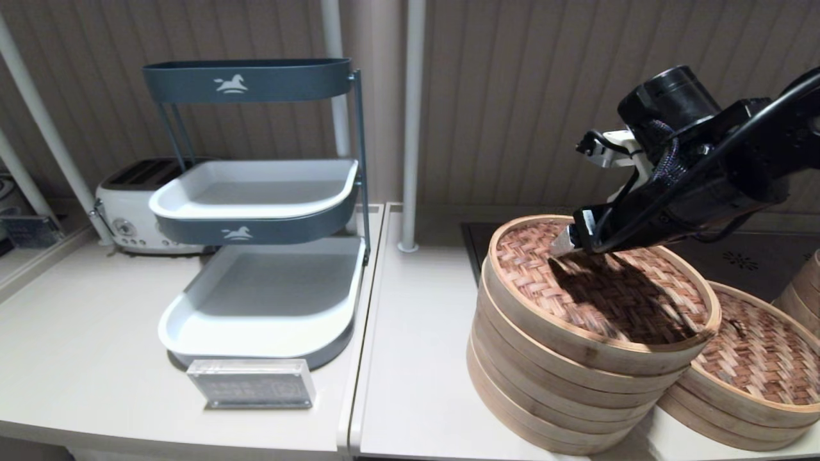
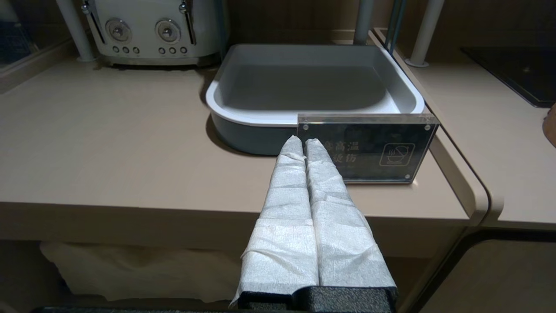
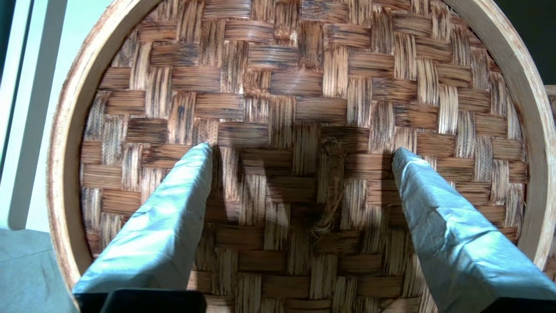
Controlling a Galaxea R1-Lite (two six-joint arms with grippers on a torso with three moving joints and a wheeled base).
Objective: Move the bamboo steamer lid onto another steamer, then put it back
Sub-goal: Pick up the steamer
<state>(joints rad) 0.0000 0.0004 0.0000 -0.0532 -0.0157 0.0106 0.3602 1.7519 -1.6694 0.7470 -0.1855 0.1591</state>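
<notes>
Lighting is moderate and warm across the head view, dimmer toward the back wall. Overhead light casts a dense, sharp-edged shadow of the right arm (image 1: pixel 705 166) across the woven top of the bamboo steamer lid (image 1: pixel 602 288). A softer shadow falls inside the lower tray of the rack (image 1: pixel 262 301). Straight poles bow outward near the head view's left edge, indicating lens distortion. In the left wrist view the acrylic sign (image 2: pixel 367 148) shows faint reflections on its face, and the countertop (image 2: pixel 108 143) is evenly lit. In the right wrist view the weave is sharp, and the wrapped fingers (image 3: pixel 160 226) cast dark shadows over the lid.
</notes>
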